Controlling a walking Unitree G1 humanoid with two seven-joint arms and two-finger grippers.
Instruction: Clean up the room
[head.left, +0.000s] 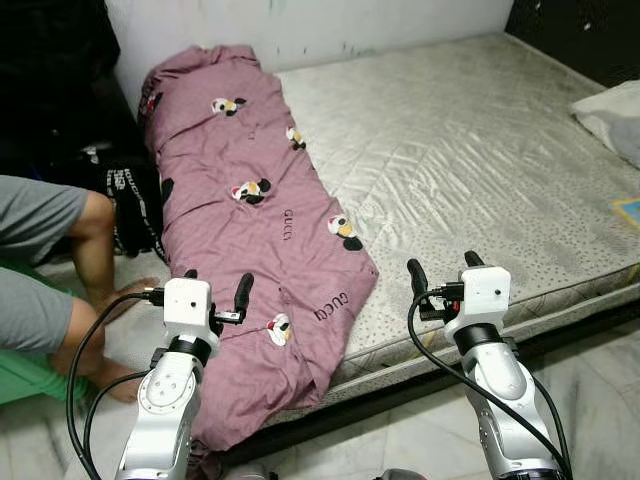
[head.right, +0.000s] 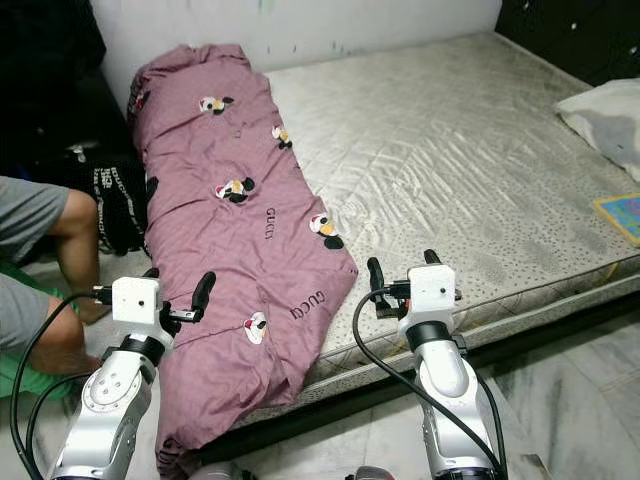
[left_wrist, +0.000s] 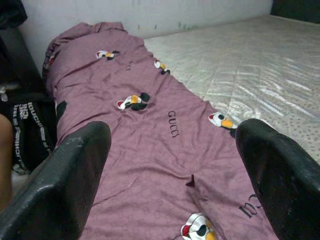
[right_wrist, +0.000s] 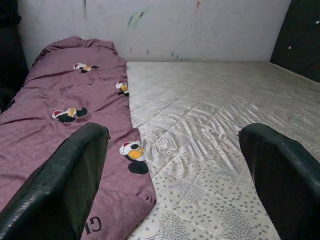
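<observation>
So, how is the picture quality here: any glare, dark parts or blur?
Left eye view: even light, sharp; a soft sheen on the mattress; the corner behind the purple blanket is dark. Left wrist view: the near black fingers are soft, the blanket sharp. Right wrist view: the white wall is bright but not washed out; its fingers are blurred too.

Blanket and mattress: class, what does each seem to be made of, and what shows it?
Blanket: soft woven cloth, likely cotton, matte mauve; it creases and drapes over the bed edge. Mattress: quilted fabric cover with a satin-like sheen; stitched diamonds catch the light.
</observation>
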